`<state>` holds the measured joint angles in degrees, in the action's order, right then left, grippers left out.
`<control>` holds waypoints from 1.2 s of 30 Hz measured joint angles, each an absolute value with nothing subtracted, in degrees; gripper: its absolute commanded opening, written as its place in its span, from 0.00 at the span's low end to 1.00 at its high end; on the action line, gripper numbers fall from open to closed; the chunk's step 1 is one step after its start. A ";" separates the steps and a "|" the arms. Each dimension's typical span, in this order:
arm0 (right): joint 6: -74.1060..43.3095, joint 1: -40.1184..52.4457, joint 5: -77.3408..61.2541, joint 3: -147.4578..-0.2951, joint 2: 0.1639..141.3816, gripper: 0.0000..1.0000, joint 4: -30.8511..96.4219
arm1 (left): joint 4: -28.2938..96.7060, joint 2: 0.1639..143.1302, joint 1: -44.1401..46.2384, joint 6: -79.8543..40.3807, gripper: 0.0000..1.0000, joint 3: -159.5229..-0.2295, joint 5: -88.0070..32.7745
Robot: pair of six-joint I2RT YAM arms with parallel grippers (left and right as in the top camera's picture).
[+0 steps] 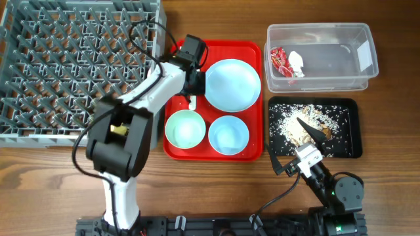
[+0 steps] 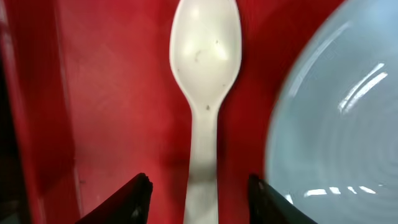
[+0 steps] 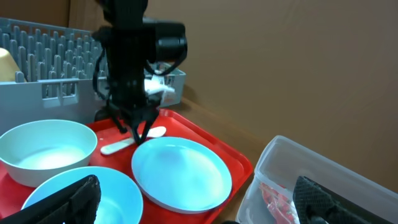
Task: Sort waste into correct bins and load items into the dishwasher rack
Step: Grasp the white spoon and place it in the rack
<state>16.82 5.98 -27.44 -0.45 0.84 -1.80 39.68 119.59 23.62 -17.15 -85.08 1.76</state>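
Currently, your left gripper (image 2: 199, 193) hangs open over the white spoon (image 2: 205, 68) on the red tray (image 1: 216, 46).

The grey dishwasher rack (image 1: 79, 65) fills the upper left of the overhead view. The red tray sits at centre, carrying the pale blue plate (image 1: 233, 84) at its upper right, a left bowl (image 1: 185, 128) and a right bowl (image 1: 228, 134) along its lower edge, and the spoon just left of the plate. At upper right, the clear tub (image 1: 341, 65) holds the red wrapper (image 1: 281, 62) and the white wrapper (image 1: 296, 62). Below it, the black tray (image 1: 349, 149) holds rice scraps (image 1: 289, 121). Your left jaws stand apart on either side of the spoon handle, gripping nothing. Your right gripper (image 3: 193, 214), at lower right over the black tray, is spread wide and empty.
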 measured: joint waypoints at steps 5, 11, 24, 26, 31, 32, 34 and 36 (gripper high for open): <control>16.84 5.98 -27.44 -0.45 0.84 1.00 -1.80 | 37.56 121.47 23.62 -17.87 0.45 -85.10 1.87; 16.82 5.98 -27.44 -0.45 0.84 1.00 -1.80 | 34.15 122.48 23.57 -18.31 0.14 -85.62 2.68; 16.82 5.98 -27.44 -0.45 0.84 1.00 -1.80 | 45.67 118.87 23.53 -15.25 0.04 -91.18 6.79; 16.82 5.98 -27.44 -0.45 0.84 1.00 -1.80 | 47.81 114.80 23.53 -14.66 0.04 -92.29 8.62; 16.82 5.98 -27.44 -0.45 0.84 1.00 -1.80 | 51.59 102.67 23.38 -12.27 0.04 -93.91 18.00; 16.82 5.98 -27.44 -0.45 0.84 1.00 -1.80 | 52.38 101.62 23.14 -12.05 0.04 -94.28 19.92; 16.82 5.98 -27.44 -0.45 0.84 1.00 -1.80 | 55.24 100.64 21.41 -11.60 0.04 -94.80 24.51; 16.84 5.98 -27.44 -0.45 0.84 1.00 -1.80 | 56.23 101.58 18.96 -11.40 0.04 -94.78 25.34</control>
<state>16.84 5.98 -27.44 -0.45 0.84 -1.80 56.23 101.58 18.96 -11.40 -94.78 25.34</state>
